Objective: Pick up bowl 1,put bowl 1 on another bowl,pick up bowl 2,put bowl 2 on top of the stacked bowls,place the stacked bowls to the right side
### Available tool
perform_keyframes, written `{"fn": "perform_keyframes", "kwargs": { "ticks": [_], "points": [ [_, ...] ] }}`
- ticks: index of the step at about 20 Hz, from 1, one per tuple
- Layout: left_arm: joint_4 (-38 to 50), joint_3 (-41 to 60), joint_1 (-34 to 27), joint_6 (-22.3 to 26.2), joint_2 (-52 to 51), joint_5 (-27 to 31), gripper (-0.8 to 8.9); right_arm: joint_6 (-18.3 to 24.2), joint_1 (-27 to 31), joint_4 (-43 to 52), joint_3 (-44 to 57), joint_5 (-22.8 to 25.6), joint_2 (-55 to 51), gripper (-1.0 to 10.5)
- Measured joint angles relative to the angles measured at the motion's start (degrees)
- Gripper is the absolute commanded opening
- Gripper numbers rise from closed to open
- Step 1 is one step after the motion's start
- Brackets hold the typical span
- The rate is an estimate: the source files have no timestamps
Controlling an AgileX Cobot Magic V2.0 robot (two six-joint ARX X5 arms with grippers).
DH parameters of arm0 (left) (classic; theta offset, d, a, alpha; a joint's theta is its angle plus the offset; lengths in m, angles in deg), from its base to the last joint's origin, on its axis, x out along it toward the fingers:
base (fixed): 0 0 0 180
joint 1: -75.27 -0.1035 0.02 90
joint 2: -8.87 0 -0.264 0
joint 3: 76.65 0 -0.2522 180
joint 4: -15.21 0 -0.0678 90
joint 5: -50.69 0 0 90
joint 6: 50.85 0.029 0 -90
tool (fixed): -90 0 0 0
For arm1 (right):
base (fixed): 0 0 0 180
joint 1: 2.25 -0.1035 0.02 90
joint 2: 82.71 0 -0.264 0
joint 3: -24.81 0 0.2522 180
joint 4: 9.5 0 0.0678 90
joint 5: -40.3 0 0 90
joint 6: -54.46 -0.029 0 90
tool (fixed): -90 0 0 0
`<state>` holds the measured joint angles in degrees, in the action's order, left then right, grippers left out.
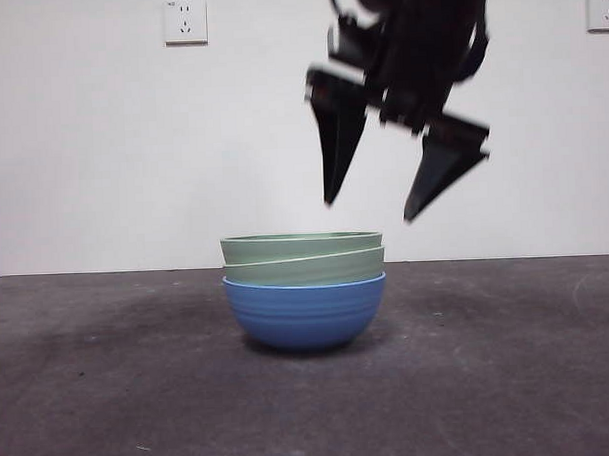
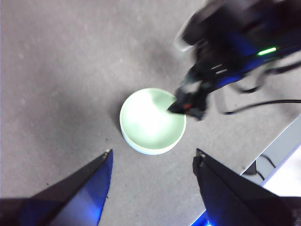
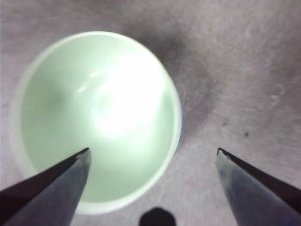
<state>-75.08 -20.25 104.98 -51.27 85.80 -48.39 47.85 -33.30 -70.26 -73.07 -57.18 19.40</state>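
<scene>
Stack (image 1: 305, 288) is seen mid-table, upright, mouths up: two green bowls nested in the blue bowl (image 1: 305, 313); no long axis, being round. Right gripper (image 1: 403, 175) is held above its right rim, jaws spread, nothing grasped. Left gripper (image 2: 153, 188) is in motion high up, likewise released. Bowls are judged light, rigid, smooth; the rim wall is best pinched, all three layers together.
</scene>
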Motion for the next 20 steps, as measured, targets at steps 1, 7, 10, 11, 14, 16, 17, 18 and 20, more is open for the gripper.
{"fn": "perform_keyframes", "kwargs": {
  "ticks": [1,7,10,11,14,16,17,18,20],
  "points": [
    [0.00,0.00,0.00,0.00,-1.03,0.00,2.86,-0.35,0.39,0.20,0.00,-0.02,1.62,4.4],
    [0.00,0.00,0.00,0.00,-4.63,-0.02,2.86,-1.57,1.81,1.07,-0.02,-2.67,6.95,4.4],
    [0.00,0.00,0.00,0.00,-4.50,-0.02,2.86,-2.64,1.77,1.95,-0.02,-4.50,8.50,3.6],
    [0.00,0.00,0.00,0.00,-4.50,0.00,2.86,-2.73,1.77,1.88,-0.02,-4.52,8.76,2.8],
    [0.00,0.00,0.00,0.00,-4.52,-0.02,2.86,-2.91,1.81,1.84,-0.02,-4.52,8.76,1.5],
    [0.00,0.00,0.00,0.00,-4.50,-0.02,2.86,-2.95,1.81,1.64,-0.02,-4.52,8.76,1.5],
    [0.00,0.00,0.00,0.00,-4.52,-0.02,2.86,-3.06,1.81,1.60,-0.02,-4.52,8.76,1.1],
    [0.00,0.00,0.02,0.00,-4.52,-0.02,2.86,-3.08,1.81,1.64,-0.02,-4.55,8.76,0.4],
    [0.00,0.00,0.02,0.00,-4.52,-0.02,2.86,-3.28,1.90,1.92,-0.13,-4.76,8.76,-0.1]
  ]
}}
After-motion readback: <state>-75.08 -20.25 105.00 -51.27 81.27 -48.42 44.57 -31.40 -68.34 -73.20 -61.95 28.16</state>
